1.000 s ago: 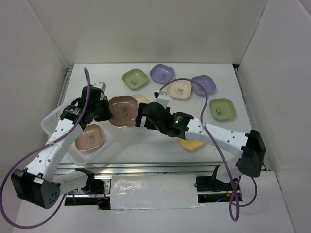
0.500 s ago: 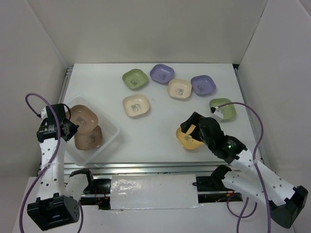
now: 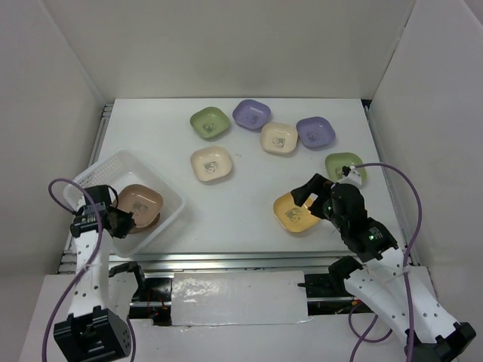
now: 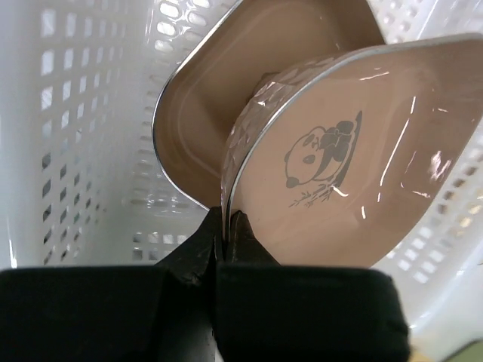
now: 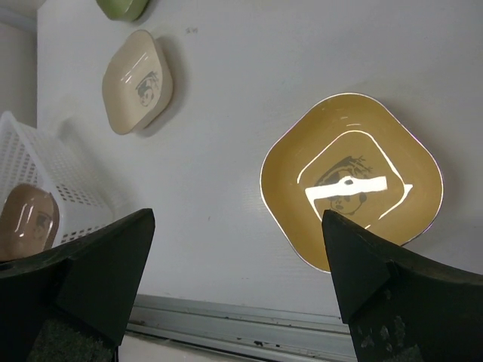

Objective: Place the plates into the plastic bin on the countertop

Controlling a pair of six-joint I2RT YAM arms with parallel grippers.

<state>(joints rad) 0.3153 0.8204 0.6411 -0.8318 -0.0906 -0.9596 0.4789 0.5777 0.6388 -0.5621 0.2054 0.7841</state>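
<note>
Left end effector (image 4: 226,226) clamps brown plate (image 4: 355,151) by its rim inside plastic bin (image 3: 113,167); right end effector (image 5: 235,219), released, above yellow plate (image 5: 351,181)

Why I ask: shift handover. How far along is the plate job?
Done: one plate lies in the bin. In hand: the left pincer grips a second plate over it. Left: seven plates on the table, the open right pincer by the yellow plate.

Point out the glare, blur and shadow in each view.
Right wrist: a white glare bar crosses the yellow plate, hiding part of its print. Left wrist: bright streaks on the nearer brown plate, the bin wall washed out on the left, the foreground black and featureless. Top: even light, faint shadows, nothing blurred.
</note>
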